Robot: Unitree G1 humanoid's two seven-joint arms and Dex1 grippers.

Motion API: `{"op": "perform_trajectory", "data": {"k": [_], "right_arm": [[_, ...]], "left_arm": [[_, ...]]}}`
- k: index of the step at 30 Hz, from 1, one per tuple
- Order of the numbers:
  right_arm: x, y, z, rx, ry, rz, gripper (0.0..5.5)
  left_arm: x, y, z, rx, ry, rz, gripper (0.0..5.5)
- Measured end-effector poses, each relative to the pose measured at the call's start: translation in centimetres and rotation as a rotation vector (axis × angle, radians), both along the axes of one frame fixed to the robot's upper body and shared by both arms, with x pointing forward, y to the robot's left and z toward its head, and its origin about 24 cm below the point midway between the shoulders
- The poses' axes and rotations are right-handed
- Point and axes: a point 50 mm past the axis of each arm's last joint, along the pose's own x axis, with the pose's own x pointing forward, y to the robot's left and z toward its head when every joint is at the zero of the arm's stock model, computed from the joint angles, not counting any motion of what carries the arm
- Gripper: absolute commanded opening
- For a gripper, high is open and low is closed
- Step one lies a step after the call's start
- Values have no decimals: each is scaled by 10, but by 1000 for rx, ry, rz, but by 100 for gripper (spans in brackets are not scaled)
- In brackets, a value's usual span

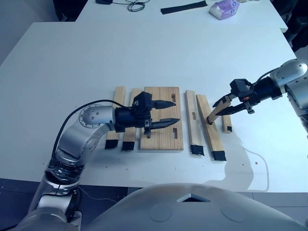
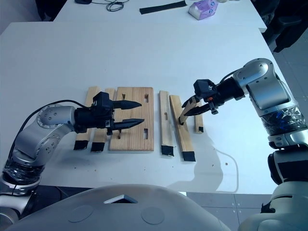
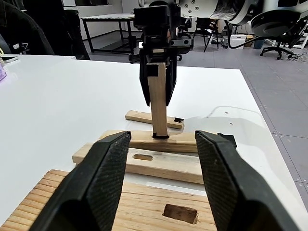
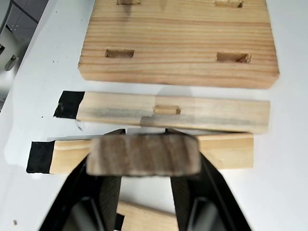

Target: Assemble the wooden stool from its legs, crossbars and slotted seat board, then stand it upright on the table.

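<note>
The slotted seat board (image 1: 161, 129) lies flat mid-table. Two legs (image 1: 124, 120) with black-taped ends lie to its left. On its right lie a slotted leg (image 1: 193, 122), another leg (image 1: 211, 132) and a short piece (image 1: 226, 124). My left gripper (image 1: 172, 112) hovers open well above the seat board, nothing between its fingers (image 3: 98, 183). My right gripper (image 1: 220, 108) is shut on a short crossbar (image 3: 158, 103), held steeply tilted with its lower end touching the leg (image 3: 144, 139) below. In the right wrist view the crossbar's end (image 4: 143, 155) hides the leg's middle (image 4: 226, 150).
A second table behind holds a purple tissue pack (image 1: 224, 8), a black strip (image 1: 184, 7) and cables (image 1: 134, 6). Bare white tabletop (image 1: 144, 57) stretches behind the parts. The table's front edge (image 1: 144, 185) runs close below them.
</note>
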Motion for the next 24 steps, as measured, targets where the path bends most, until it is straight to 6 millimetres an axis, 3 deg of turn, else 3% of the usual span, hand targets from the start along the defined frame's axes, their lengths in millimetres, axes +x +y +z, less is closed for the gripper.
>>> {"op": "perform_trajectory", "data": {"k": [13,24], "right_arm": [[-25,6,-11,93,-54,-7,129],[-31,9,-15,147,-40,-53,129]], "left_arm": [[1,1,0,5,4,3,248],[4,1,2,8,-4,-7,248]]}}
